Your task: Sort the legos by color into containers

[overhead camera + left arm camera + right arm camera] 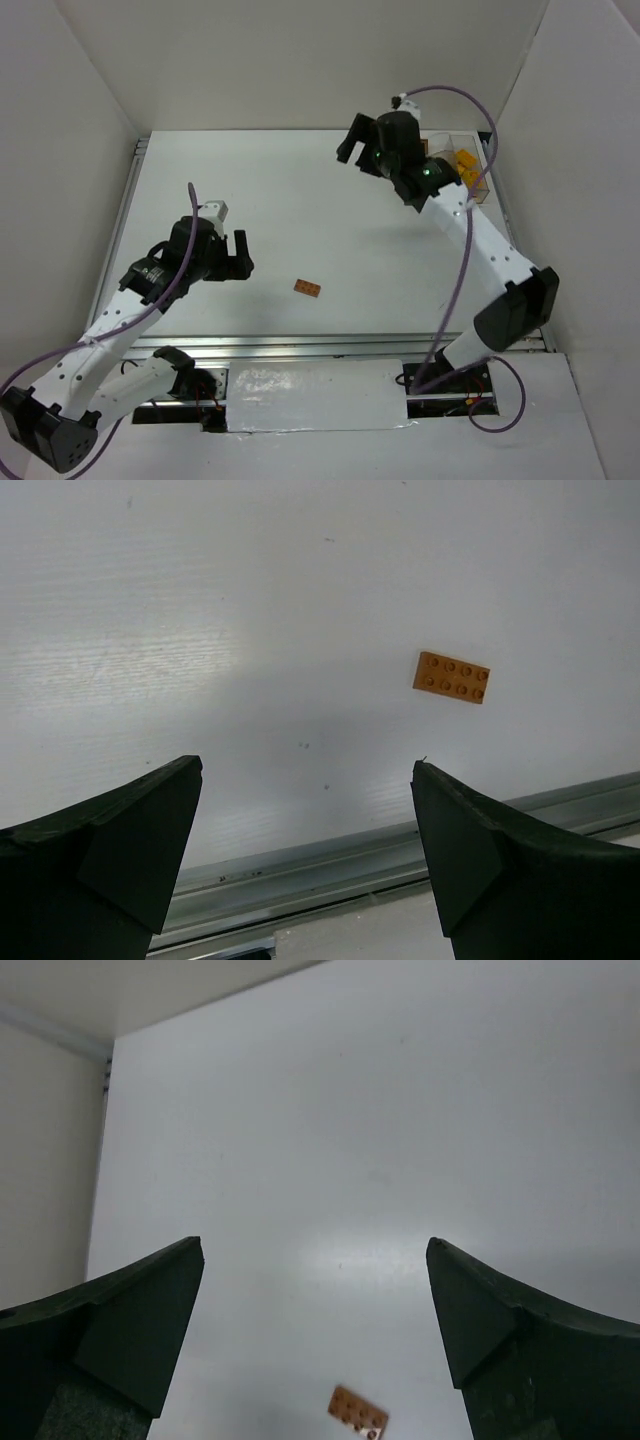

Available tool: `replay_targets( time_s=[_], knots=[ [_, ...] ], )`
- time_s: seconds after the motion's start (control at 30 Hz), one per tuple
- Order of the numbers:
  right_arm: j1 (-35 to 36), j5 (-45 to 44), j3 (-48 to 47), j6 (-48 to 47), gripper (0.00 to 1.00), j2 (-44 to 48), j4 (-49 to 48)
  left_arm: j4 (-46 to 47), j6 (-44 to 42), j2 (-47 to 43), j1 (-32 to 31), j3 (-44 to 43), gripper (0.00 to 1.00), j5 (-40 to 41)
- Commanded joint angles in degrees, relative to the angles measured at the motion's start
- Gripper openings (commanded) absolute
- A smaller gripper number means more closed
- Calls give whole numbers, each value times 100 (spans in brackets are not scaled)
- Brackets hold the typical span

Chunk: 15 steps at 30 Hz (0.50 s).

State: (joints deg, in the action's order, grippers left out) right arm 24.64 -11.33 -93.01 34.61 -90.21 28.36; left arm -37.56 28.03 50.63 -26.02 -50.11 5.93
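1 reddish-brown brick [308, 288] is seen lying flat on the table [250, 180], near the front, apart from both grippers. Left gripper [305, 770]: fingers wide, nothing held, brick ahead and off to 1 side. Right gripper [315, 1250]: fingers wide, nothing held, beside the container [483, 182], where yellow bricks [465, 160] are seen. Risk judged: with an off-centre descent the low brick could be pushed away or tipped rather than gripped
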Motion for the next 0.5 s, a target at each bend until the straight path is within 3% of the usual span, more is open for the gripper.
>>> replay_targets(
  time_s=[0.0,0.17,0.23,0.37,0.47],
  knots=[
    [636,-861,1044,193,100,442,495,-224,351,-245,18,-394,99,714],
    [2173,-1818,1830,1465,100,795,1004,-611,800,-809,18,-561,99,2058],
    [2482,-2004,2137,1749,100,804,1014,-560,862,-1089,18,-457,100,2236],
    [3098,-2319,2410,2880,100,497,1083,-314,713,-1459,27,-211,100,1912],
    [3467,-2637,2026,3682,100,-65,1549,-296,695,-1539,9,-166,99,1692]
  ],
)
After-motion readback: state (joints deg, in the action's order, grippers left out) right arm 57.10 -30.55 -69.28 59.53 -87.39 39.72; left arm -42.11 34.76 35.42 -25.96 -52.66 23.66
